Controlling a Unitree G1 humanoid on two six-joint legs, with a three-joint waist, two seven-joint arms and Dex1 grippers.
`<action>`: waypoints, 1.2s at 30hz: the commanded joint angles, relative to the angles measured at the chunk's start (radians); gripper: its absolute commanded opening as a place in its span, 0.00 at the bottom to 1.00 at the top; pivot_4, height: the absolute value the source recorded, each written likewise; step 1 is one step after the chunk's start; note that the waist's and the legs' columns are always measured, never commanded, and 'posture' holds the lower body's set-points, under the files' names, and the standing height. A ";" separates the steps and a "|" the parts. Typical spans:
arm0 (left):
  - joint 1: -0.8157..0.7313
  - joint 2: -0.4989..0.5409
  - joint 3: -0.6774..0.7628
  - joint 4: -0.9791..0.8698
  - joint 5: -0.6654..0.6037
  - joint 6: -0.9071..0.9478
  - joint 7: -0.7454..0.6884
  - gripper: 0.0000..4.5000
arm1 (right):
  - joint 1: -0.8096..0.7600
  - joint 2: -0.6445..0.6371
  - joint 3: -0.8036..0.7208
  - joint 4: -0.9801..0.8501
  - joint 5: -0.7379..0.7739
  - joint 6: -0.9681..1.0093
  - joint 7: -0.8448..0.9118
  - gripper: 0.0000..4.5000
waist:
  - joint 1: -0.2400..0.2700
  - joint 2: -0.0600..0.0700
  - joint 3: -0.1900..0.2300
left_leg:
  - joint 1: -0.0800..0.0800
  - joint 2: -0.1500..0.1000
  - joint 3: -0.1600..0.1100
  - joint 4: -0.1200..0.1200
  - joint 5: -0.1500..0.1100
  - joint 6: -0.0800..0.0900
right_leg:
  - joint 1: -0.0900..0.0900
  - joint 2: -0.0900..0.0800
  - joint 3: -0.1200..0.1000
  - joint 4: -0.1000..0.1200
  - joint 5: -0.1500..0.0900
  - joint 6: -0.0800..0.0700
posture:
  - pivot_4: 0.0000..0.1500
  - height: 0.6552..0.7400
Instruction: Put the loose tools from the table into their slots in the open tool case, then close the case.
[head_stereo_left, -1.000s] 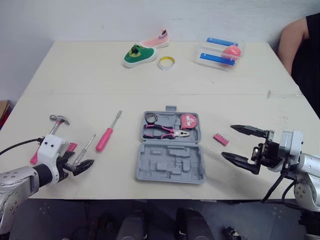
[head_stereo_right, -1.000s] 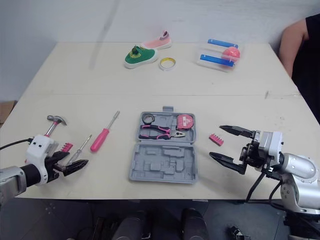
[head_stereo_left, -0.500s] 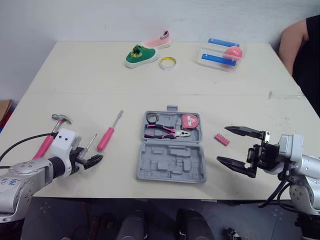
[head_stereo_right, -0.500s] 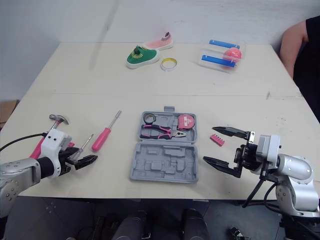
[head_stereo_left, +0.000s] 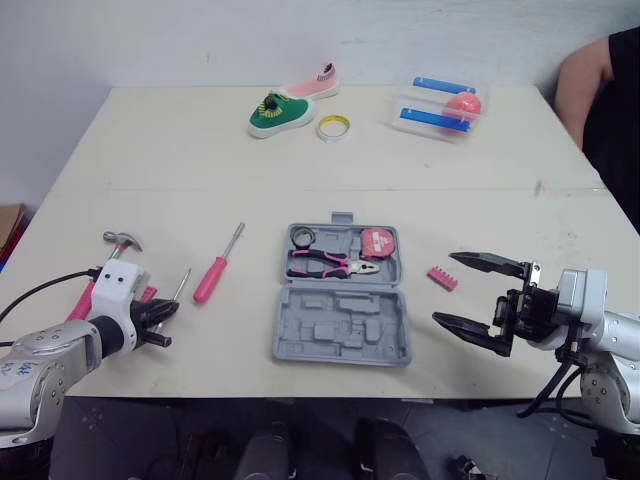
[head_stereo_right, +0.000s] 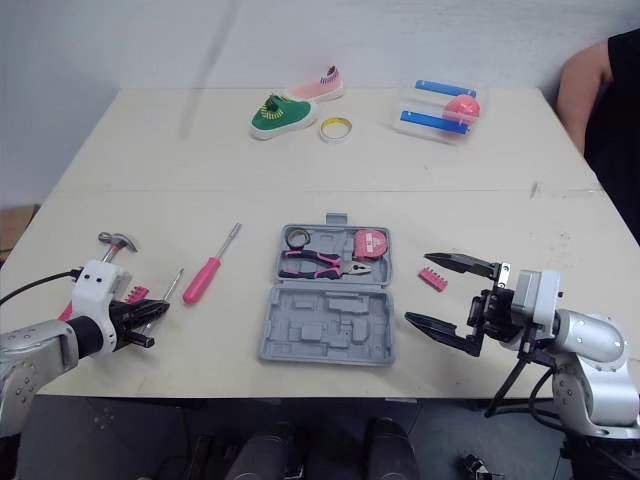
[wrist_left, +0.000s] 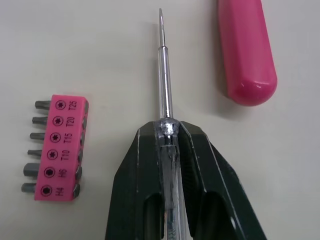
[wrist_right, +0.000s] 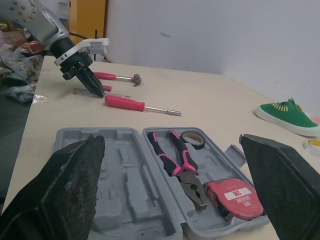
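The left gripper (wrist_left: 167, 127) was clamped on the slim clear-handled screwdriver (wrist_left: 163, 75), its two black fingers (wrist_left: 137, 170) pressed against both sides of the transparent handle just behind the steel shaft. The tool's long axis ran in line with the fingers, with the flat tip pointing straight ahead of the gripper. Whether the tool was clear of the table could not be told.

The open grey moulded plastic tool case (head_stereo_left: 342, 312) lay to the robot's right of this gripper, well apart from it. The pink-handled screwdriver (head_stereo_left: 212, 275) lay between the two. The near half of the case held only bare recesses, while the far half held pliers, a tape measure and a roll of tape. The left arm was the nearer one for all tools on that side: the pink bit holder (wrist_left: 55, 147) just beside the held tool, and the pink-handled hammer (head_stereo_left: 100, 270).

The right gripper (head_stereo_left: 480, 295) was spread wide and empty, near the right edge of the case. A second pink bit holder (head_stereo_left: 442, 278) lay between that gripper and the case.
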 joint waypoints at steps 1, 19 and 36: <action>-0.035 0.009 0.070 -0.076 -0.053 -0.152 -0.101 0.01 | 0.007 -0.022 -0.039 -0.016 -0.013 -0.028 -0.008 1.00 | 0.012 -0.003 0.001 | -0.001 0.000 0.000 0.001 0.000 0.000 | 0.000 0.000 0.000 0.000 0.000 0.000 | 1.00 1.00; -0.605 0.152 -0.674 -0.007 0.242 -0.489 -0.548 0.01 | 0.039 -0.074 -0.100 0.236 -0.042 -0.116 0.104 1.00 | 0.016 -0.004 0.001 | -0.001 0.000 0.003 0.004 0.000 0.001 | 0.000 0.006 -0.001 0.001 0.000 -0.001 | 1.00 1.00; -0.908 -0.051 -1.086 0.199 0.594 -0.380 -0.668 0.01 | 0.123 -0.029 -0.066 0.041 -0.060 -0.073 -0.028 1.00 | 0.016 -0.005 0.002 | -0.001 0.004 0.007 0.007 0.001 0.003 | 0.000 0.016 0.002 0.003 0.002 0.002 | 1.00 1.00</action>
